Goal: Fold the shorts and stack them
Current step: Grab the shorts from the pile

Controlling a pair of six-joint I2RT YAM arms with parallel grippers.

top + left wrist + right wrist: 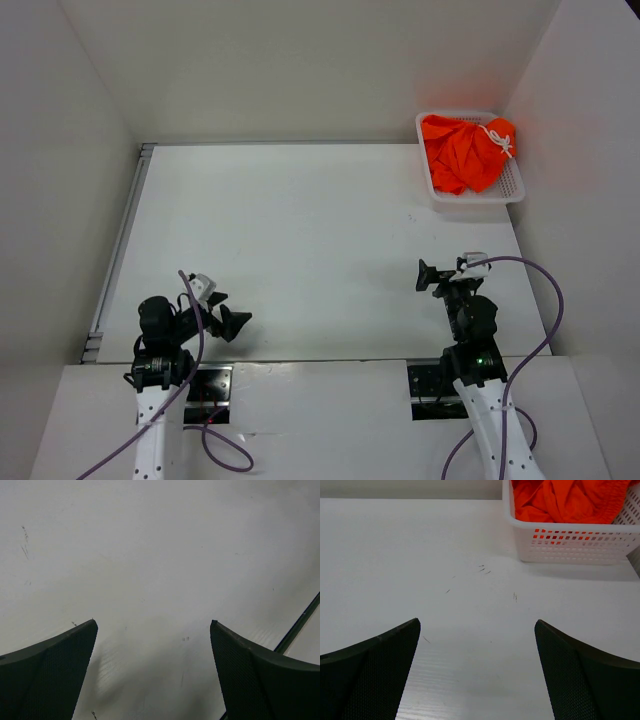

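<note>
The left gripper (228, 318) and right gripper (432, 277) gaped wide and empty, and lifting the bright orange fabric shorts (465, 150) could have dragged their far-right white perforated plastic basket (480, 196) along

One white slotted basket (517, 190) stands on the one counter (300, 230). In the basket lies one heap of orange shorts (458, 152); how many pairs make up the heap cannot be told. One white drawstring (500, 140) shows on it. Well apart from the basket are two robot arms, the left arm (160, 335) and the right arm (475, 325). Each carries two dark fingers, four in all: the left fingers (50, 680) and the right fingers (370, 675). There are two purple-grey cables, the left cable (200, 325) and the right cable (560, 305). There are also two black base plates, the left plate (215, 385) and the right plate (425, 385).
</note>
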